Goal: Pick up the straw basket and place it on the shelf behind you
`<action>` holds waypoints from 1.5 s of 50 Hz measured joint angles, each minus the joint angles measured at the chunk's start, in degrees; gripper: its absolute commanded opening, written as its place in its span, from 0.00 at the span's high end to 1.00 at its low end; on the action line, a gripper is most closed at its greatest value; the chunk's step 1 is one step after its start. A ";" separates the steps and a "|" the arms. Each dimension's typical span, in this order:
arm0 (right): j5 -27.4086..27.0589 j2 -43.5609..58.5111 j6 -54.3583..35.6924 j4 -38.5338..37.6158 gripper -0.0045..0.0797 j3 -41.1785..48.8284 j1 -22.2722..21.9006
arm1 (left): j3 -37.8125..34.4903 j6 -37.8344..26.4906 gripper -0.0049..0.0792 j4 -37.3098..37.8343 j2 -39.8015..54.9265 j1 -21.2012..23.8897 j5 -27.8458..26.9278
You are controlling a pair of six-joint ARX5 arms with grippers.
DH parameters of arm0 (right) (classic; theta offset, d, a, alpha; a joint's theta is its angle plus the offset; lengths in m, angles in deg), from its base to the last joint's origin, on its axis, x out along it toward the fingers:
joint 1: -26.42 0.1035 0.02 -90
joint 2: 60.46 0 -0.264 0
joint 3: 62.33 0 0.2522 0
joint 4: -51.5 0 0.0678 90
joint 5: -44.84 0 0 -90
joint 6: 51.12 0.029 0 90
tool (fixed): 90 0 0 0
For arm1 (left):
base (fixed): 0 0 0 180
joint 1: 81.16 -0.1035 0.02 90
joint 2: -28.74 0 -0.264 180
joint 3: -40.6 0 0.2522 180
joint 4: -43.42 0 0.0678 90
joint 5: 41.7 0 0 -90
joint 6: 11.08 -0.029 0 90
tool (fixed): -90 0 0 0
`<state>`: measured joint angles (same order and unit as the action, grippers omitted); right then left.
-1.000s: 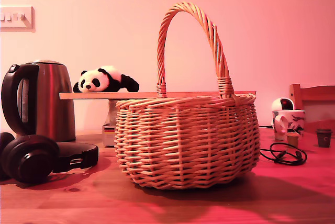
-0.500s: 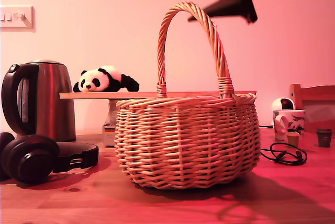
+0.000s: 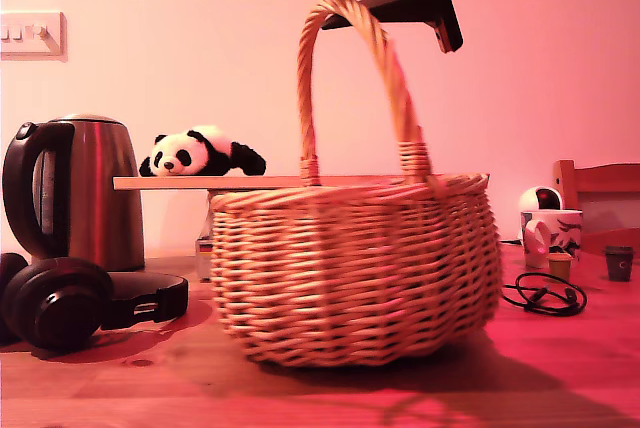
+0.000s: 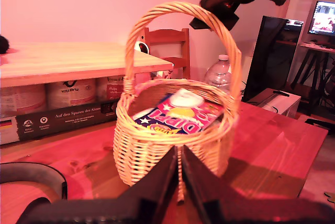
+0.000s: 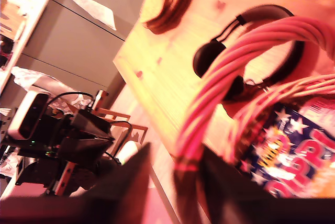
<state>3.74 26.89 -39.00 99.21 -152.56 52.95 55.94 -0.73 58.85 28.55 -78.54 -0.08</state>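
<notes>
The straw basket (image 3: pixel 355 268) stands on the reddish tabletop at the middle of the exterior view, leaning a little, and holds a colourful packet (image 4: pixel 178 116). My second gripper (image 3: pixel 312 5) hangs at the top of the arched handle (image 3: pixel 385 68), open. Its fingers straddle the handle (image 5: pixel 209 109), and a gap shows beside one finger (image 5: pixel 131 182). My first gripper (image 4: pixel 178 153) is shut and empty, low over the table, a short way from the basket (image 4: pixel 167 145). The shelf (image 3: pixel 270 182) is the light plank behind the basket, also seen as the shelf (image 4: pixel 68 59) resting on tins.
A kettle (image 3: pixel 85 188) and headphones (image 3: pixel 70 298) sit at the exterior view's left. A toy panda (image 3: pixel 200 153) lies on the plank. A mug (image 3: pixel 550 233), a cable (image 3: pixel 540 293) and a small cup (image 3: pixel 618 261) are at its right. A chair (image 4: pixel 165 41) stands behind.
The second gripper came down from the exterior view's top right onto the handle's top. The basket has leaned and shifted toward that view's left.
</notes>
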 measured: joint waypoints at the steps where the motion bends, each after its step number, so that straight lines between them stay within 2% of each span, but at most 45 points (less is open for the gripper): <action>1: 0.00 0.15 0.00 0.09 0.96 -0.22 0.00 | 0.00 0.00 0.96 0.00 0.00 0.00 0.00; 11: -0.44 1.49 0.28 1.44 0.96 -4.81 0.22 | 0.00 0.00 0.96 0.02 0.00 0.00 -0.02; 22: -1.77 1.70 1.33 1.14 0.96 -13.73 0.22 | 0.00 0.00 0.96 0.02 0.00 0.00 -0.02; 36: -6.80 1.77 3.04 -1.99 0.96 -19.28 0.20 | 0.00 0.00 0.96 0.00 0.00 0.00 0.04; 44: -6.86 2.91 4.92 -4.07 0.96 -22.93 -0.02 | 0.00 0.00 0.96 0.02 0.00 0.00 0.07; 70: -3.82 20.39 13.33 -5.31 0.96 -42.75 -3.63 | 0.00 0.00 0.96 0.02 0.00 0.00 0.07; 75: -2.97 22.71 15.10 -7.50 0.96 -46.93 -4.33 | 0.00 0.00 0.96 0.02 0.00 0.00 0.26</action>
<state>0.77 49.60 -23.90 91.72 -199.48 48.62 55.94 -0.73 58.88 28.55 -78.54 0.19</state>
